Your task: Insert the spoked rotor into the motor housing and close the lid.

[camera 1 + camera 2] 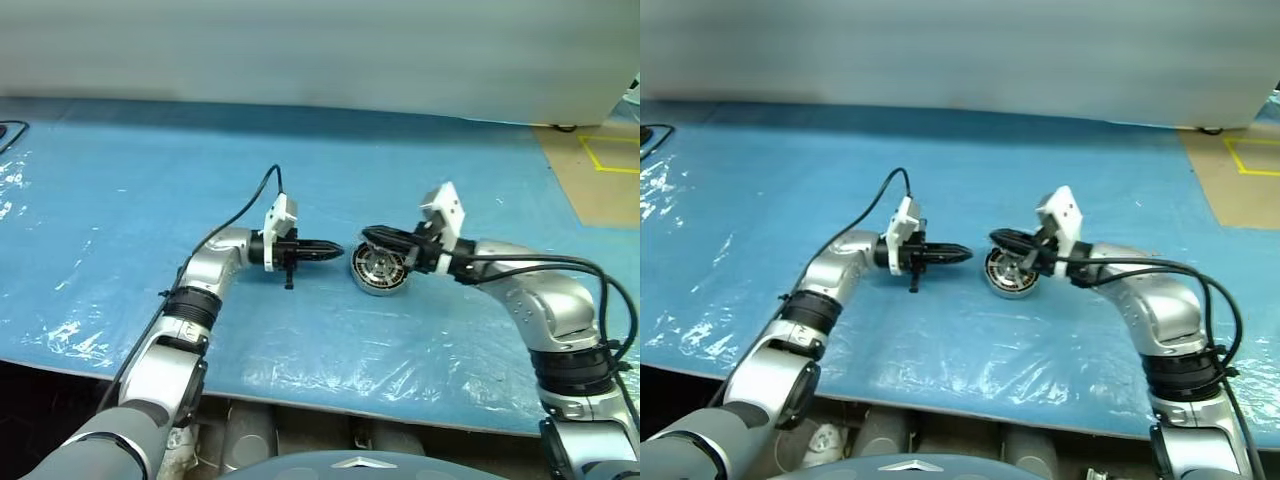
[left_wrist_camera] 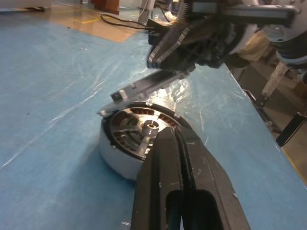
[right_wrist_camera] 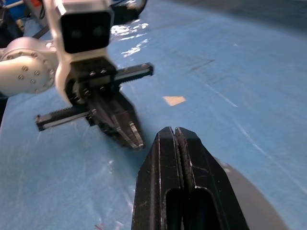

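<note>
Lid (image 2: 148, 88) closing is under way: right gripper (image 1: 385, 240), fingers pressed together on it, tilts it over the motor housing (image 2: 120, 143). Rotor (image 2: 144, 134) seems seated inside. Left gripper (image 1: 325, 251) is pressed shut, empty; next, lower the lid flat.

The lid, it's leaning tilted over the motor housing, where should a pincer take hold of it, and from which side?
Probably its raised rim. The lid is a thin flat disc, one edge low on the motor housing, the other lifted clear. Come in from the lifted side, where the right pincer is, with one finger above and one below the rim.
</note>
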